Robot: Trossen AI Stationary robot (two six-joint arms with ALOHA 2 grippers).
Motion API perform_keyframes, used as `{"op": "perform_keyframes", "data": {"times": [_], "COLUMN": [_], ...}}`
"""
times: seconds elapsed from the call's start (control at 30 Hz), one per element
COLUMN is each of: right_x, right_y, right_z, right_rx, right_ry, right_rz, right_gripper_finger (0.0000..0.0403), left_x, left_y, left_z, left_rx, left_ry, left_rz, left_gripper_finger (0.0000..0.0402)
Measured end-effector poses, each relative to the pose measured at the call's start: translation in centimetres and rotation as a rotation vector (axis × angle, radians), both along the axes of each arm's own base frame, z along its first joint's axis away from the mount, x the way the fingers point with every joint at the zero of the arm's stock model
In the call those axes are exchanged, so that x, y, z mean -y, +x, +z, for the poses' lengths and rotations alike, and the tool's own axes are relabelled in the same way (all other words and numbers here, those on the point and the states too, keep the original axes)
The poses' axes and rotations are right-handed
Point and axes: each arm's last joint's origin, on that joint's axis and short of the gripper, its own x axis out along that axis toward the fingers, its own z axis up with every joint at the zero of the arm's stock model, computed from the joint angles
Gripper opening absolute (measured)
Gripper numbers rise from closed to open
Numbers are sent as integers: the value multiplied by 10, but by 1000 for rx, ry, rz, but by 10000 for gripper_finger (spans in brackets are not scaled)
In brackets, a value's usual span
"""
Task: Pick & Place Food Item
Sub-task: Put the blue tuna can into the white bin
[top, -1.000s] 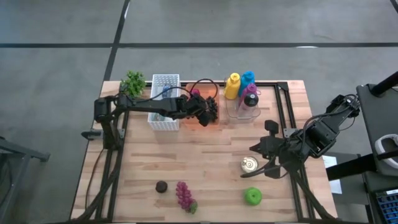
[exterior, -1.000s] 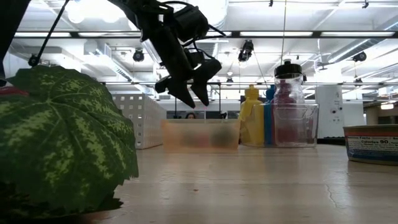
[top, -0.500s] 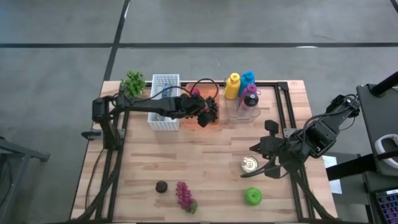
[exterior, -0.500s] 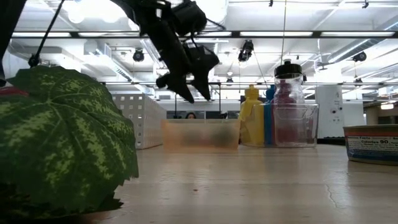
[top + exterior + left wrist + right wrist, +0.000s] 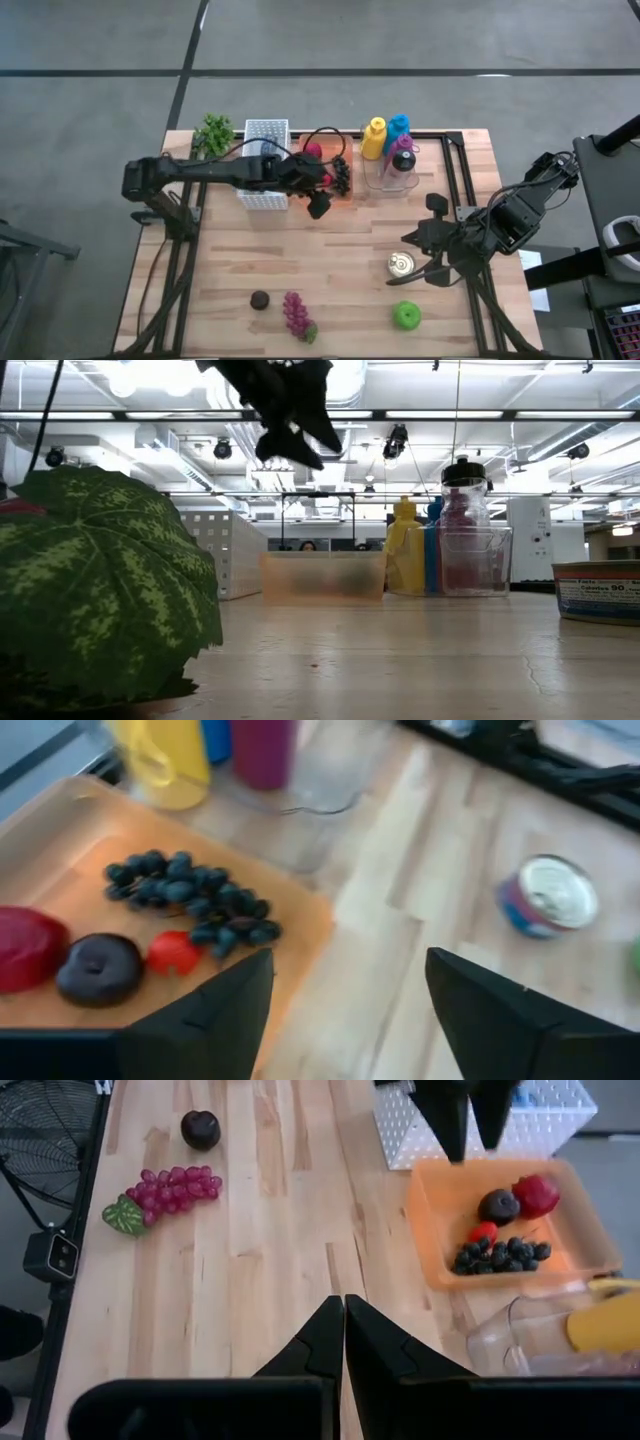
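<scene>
An orange tray [image 5: 327,178] at the table's far middle holds dark grapes [image 5: 190,898], a dark plum [image 5: 98,970], a small red strawberry [image 5: 172,951] and a larger red fruit [image 5: 25,946]. My left gripper [image 5: 318,206] hangs open above the tray's near edge, with nothing between its fingers [image 5: 348,970]; the low view shows it high above the table [image 5: 295,435]. My right gripper [image 5: 412,240] waits shut [image 5: 343,1342] at the right, high above the table, near a tin can [image 5: 402,264]. Purple grapes [image 5: 297,314], a dark plum [image 5: 260,300] and a green apple [image 5: 406,316] lie near the table's front edge.
A white perforated basket [image 5: 265,165] stands left of the tray and a leafy green [image 5: 214,132] at the far left corner. Yellow, blue and magenta bottles [image 5: 390,140] stand in a clear container right of the tray. A black frame [image 5: 462,175] borders the right side.
My left gripper has risen from over the tray and drawn back a little toward the table's near edge, tipping its fingers up somewhat. It carries nothing.
</scene>
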Motion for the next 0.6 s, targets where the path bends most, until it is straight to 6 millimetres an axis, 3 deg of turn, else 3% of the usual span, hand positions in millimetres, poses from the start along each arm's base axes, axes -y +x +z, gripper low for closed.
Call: {"op": "perform_keyframes", "data": {"times": [0.33,0.6], "right_x": [2,11], "right_y": [-3,-15], "right_z": [-38,-74], "right_rx": [-82,-154], "right_ry": [95,246], "right_rz": [-154,-360], "right_gripper_finger": [8,8], "left_x": [47,79], "left_y": [-17,-29], "left_z": [34,48], "left_rx": [97,147], "left_ry": [7,4], "left_rz": [-134,-232], "left_gripper_finger": [173,105]}}
